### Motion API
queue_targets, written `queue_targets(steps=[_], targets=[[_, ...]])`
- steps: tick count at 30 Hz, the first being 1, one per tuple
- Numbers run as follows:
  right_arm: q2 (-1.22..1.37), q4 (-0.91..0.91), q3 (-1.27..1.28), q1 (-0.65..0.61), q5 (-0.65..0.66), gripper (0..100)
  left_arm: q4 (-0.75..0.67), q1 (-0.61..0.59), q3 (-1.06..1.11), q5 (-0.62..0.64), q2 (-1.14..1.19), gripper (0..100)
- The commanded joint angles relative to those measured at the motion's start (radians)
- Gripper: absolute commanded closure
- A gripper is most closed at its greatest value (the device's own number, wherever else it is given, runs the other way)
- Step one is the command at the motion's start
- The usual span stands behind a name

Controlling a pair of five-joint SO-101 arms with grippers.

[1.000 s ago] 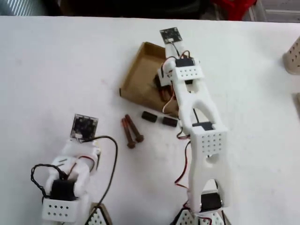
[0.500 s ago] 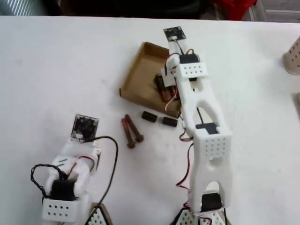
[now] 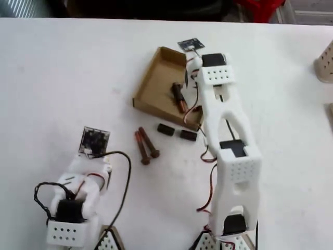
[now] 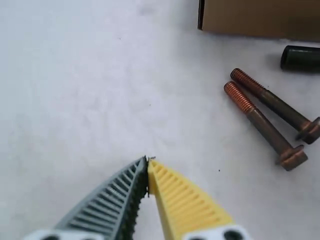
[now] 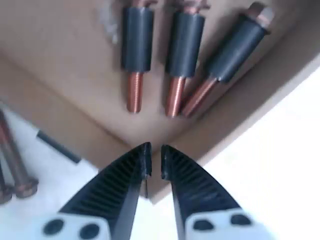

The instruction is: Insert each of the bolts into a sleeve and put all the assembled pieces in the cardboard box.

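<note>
Though overhead hides some, three sleeved bolts (image 5: 185,50) boxed, right end effector (image 5: 155,160) seemingly ajar.

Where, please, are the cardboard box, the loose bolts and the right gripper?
cardboard box (image 3: 156,83), high view, bare floor inside.
loose bolts (image 4: 262,123), left wrist view, shank of one bolt.
right gripper (image 5: 155,155), right wrist view, midway between its fingertips.

Bright, diffuse light washes the white table (image 3: 62,78) almost featureless in the high view; shadows under the loose bolts (image 3: 145,146) are thin and soft, and the room at 12 o'clock lies dark
</note>
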Motion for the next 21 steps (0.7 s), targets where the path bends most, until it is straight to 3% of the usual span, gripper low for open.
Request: queue_targets(steps=[1,11,21], targets=[[-0.127,0.059,0.012,-0.007,0.041,98.1,0.006,0.004,-0.005,-0.009,-0.015,98],[-0.444,0.039,0.381,-0.079,0.094,98.1,0.006,0.004,-0.005,-0.009,-0.015,98],[-0.737,-0.197,0.901,-0.182,0.186,98.1,0.008,0.005,-0.005,-0.009,-0.015,98]])
